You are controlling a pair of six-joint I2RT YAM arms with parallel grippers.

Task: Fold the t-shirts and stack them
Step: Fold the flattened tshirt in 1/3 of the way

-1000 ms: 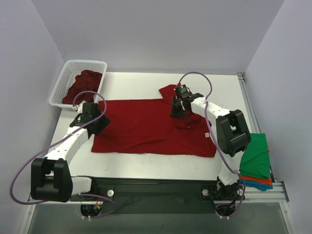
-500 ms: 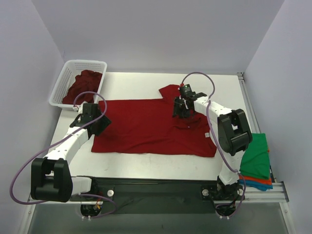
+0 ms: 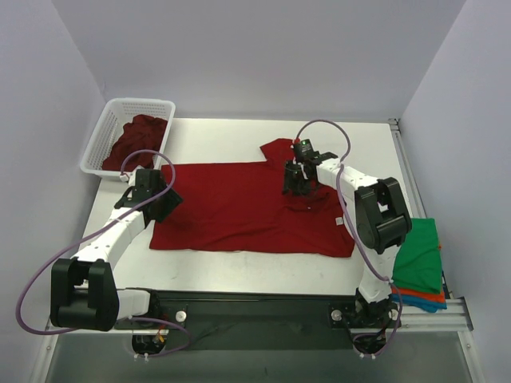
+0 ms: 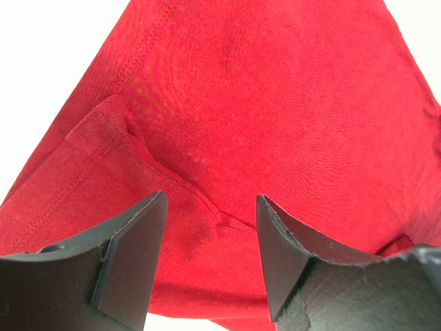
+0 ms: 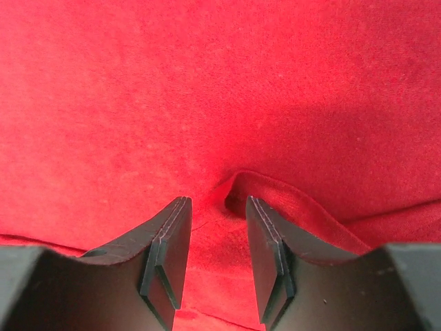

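One deep red t-shirt (image 3: pixel 239 207) lies spread flat across the middle of the table. My left gripper (image 3: pixel 169 198) hangs over its left edge, by the bottom hem (image 4: pixel 172 183), jaws wide open with only cloth beneath (image 4: pixel 210 238). My right gripper (image 3: pixel 292 187) is low over the shirt's upper right, near the sleeve (image 3: pixel 275 148). It is open with a narrow gap (image 5: pixel 217 238), and a raised crease of cloth (image 5: pixel 275 189) lies just ahead of its right finger. More red t-shirts (image 3: pixel 140 136) are heaped in the basket. Folded t-shirts (image 3: pixel 419 255) are stacked at the right, green on top.
The white lattice basket (image 3: pixel 104 140) stands at the back left corner. The folded stack overhangs the table's right edge beside the right arm's base. A metal rail (image 3: pixel 411 187) runs along the right side. Purple cables loop from both arms.
The right gripper's jaws have parted and let the cloth go, and it has shifted slightly to the right. The left arm has stayed put.
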